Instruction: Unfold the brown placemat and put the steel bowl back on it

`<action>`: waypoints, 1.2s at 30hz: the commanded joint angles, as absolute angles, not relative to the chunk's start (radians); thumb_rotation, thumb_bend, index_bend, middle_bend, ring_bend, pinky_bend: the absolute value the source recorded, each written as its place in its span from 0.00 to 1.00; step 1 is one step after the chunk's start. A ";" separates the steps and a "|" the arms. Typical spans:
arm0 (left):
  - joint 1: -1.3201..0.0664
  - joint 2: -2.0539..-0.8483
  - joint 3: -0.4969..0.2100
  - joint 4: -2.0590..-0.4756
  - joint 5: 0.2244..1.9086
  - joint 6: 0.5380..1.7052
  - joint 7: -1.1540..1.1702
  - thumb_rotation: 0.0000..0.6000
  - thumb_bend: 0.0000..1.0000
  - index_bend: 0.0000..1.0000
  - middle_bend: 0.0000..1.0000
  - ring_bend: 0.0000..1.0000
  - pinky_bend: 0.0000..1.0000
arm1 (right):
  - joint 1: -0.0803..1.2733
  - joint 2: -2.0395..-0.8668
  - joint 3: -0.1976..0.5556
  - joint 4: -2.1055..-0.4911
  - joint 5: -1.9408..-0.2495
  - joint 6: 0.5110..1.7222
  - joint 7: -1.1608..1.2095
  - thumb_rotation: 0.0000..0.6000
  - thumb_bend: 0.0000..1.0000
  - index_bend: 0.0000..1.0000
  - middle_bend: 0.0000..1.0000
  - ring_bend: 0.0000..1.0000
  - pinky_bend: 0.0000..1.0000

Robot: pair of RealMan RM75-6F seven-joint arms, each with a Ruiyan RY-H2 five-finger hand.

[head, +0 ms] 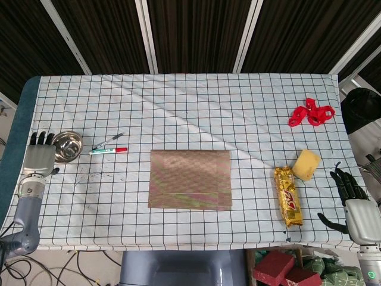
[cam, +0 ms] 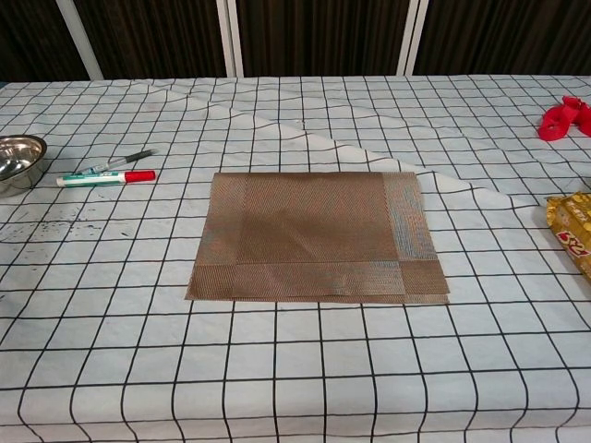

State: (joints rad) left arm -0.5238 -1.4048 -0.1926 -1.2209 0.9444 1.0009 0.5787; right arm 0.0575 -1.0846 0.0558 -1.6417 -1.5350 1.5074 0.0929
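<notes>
The brown placemat lies folded in the middle of the checked tablecloth, its layered edges showing at the right and front in the chest view. The steel bowl stands upright on the cloth near the left edge, also seen at the far left of the chest view. My left hand sits just left of the bowl with its fingers straight and holds nothing. Over the table's front right corner, my right hand hangs with fingers spread and empty. Neither hand shows in the chest view.
A red-capped marker and a thin pen lie between bowl and placemat. At the right are a gold snack pack, a yellow sponge and red plastic links. A raised crease in the cloth runs diagonally behind the placemat.
</notes>
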 commanded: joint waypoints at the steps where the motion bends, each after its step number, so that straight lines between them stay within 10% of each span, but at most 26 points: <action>1: -0.520 -1.385 -0.209 -1.274 0.986 1.039 0.525 1.00 0.15 0.34 0.12 0.01 0.03 | 0.058 -1.085 0.055 -1.642 -1.535 1.507 0.092 1.00 0.13 0.00 0.00 0.00 0.17; 16: -0.547 -1.388 -0.080 -1.553 1.380 1.139 0.491 1.00 0.21 0.52 0.17 0.01 0.05 | 0.058 -1.084 0.054 -1.643 -1.536 1.504 0.091 1.00 0.13 0.00 0.00 0.00 0.17; 36: -0.598 -1.589 0.013 -1.567 1.398 1.018 0.714 1.00 0.26 0.48 0.17 0.01 0.05 | 0.061 -1.077 0.051 -1.645 -1.540 1.497 0.112 1.00 0.13 0.00 0.00 0.00 0.17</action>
